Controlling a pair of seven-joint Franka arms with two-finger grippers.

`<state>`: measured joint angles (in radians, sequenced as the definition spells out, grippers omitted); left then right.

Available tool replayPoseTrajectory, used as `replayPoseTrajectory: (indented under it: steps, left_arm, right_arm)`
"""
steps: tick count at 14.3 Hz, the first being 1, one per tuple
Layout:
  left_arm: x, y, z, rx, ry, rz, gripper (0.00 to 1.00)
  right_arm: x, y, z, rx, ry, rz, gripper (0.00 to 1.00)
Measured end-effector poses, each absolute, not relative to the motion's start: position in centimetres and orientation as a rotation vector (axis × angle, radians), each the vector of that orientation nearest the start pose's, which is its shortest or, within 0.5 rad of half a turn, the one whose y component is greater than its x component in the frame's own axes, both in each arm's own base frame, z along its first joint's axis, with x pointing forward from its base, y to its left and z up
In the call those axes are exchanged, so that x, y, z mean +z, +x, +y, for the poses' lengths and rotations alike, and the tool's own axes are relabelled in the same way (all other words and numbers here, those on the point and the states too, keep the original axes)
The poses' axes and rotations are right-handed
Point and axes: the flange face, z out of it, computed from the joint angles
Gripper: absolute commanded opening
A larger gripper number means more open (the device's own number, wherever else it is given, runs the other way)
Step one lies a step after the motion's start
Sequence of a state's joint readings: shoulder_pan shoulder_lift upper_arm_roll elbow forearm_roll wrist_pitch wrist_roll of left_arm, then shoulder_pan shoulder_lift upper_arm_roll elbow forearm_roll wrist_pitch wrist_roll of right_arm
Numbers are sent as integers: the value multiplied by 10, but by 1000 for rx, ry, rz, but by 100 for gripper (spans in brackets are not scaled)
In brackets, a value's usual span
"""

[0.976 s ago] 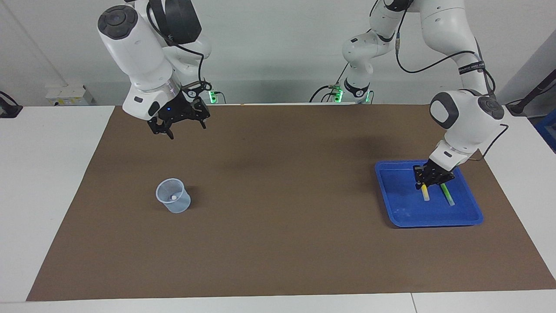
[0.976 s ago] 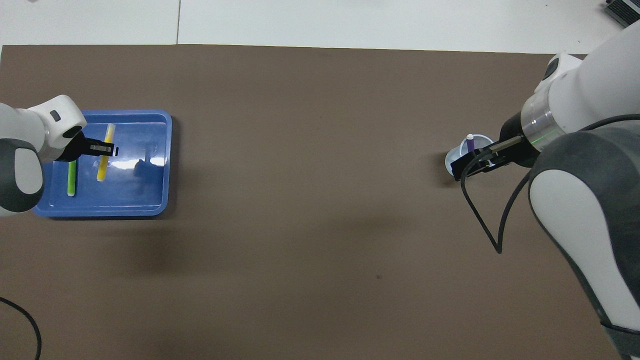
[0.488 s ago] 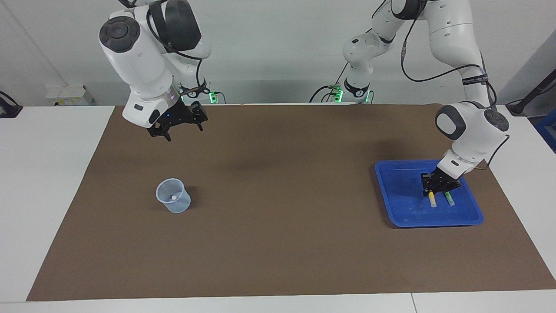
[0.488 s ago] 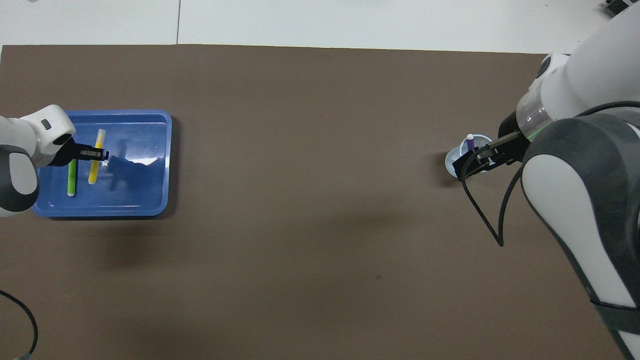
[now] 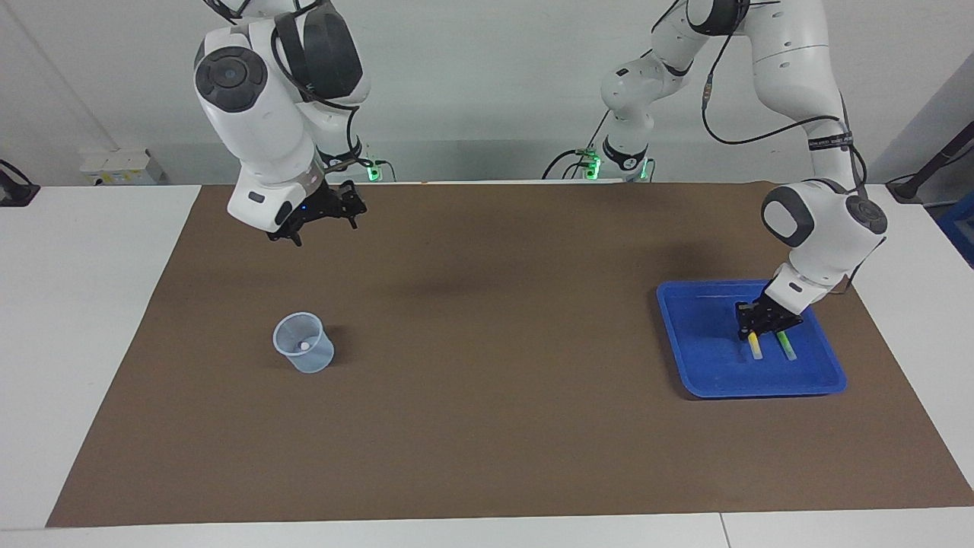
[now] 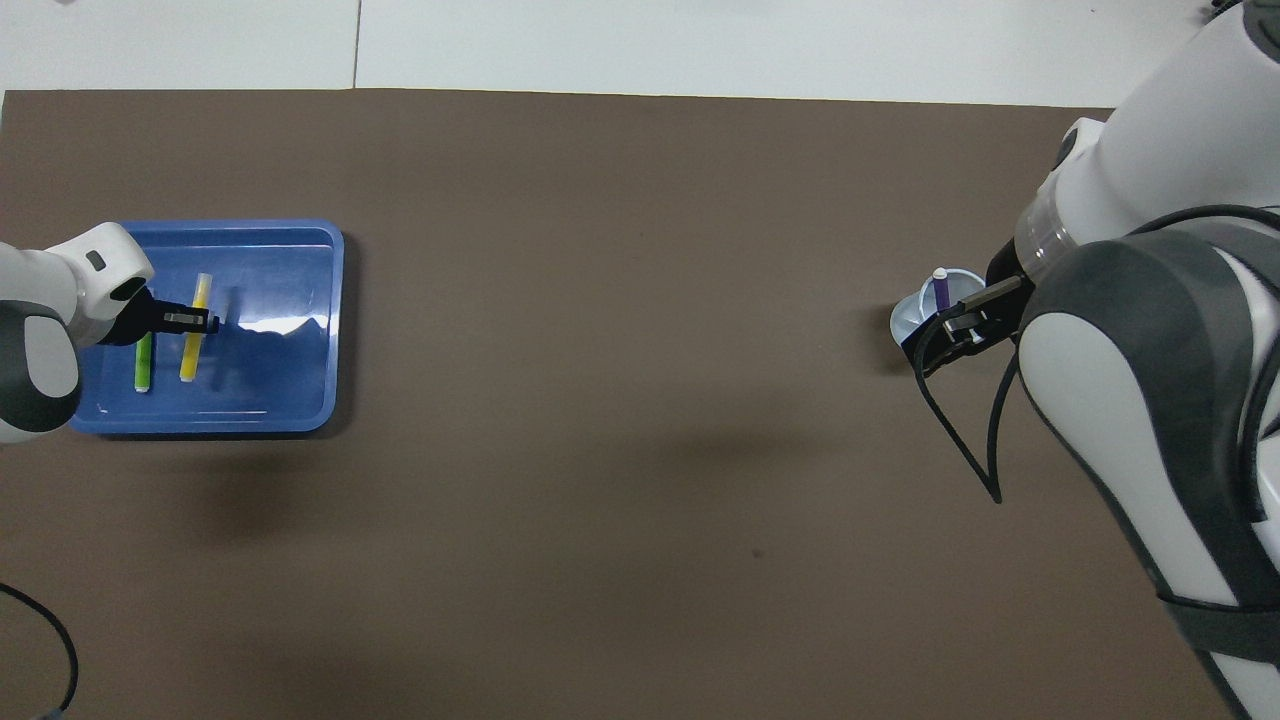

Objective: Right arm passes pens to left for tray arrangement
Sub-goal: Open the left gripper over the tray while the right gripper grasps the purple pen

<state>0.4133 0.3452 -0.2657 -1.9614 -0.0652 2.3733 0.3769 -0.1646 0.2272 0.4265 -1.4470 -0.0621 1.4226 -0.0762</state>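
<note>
Brown matting covers the bench. At the left arm's end, the blue tray holds the green pen and yellow pen side by side. Down on the yellow one is the left end effector; whether it grips, I cannot tell. The right end effector hangs open, empty. A clear cup holds the purple pen. Lifting before full release could drag the yellow pen crooked.
</note>
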Motion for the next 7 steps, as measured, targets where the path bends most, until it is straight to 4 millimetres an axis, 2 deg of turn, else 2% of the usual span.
replayPoseTrajectory:
  steps: [2,4,6,7]
  left_arm:
    - [312,612,99,-178,-3237,255,83]
    - [312,612,100,-180,-3236,248,85]
    - [313,612,101,-185,-3235,242,98]
    - [313,612,101,-188,-3235,241,99]
  right_arm:
    - [541,586,131,385,-3062,-549,100]
    - [535,586,136,404,-3062,-567,100]
    - [531,587,137,419,-3063,-573,100]
    - [528,589,137,424,-3073,-577,100]
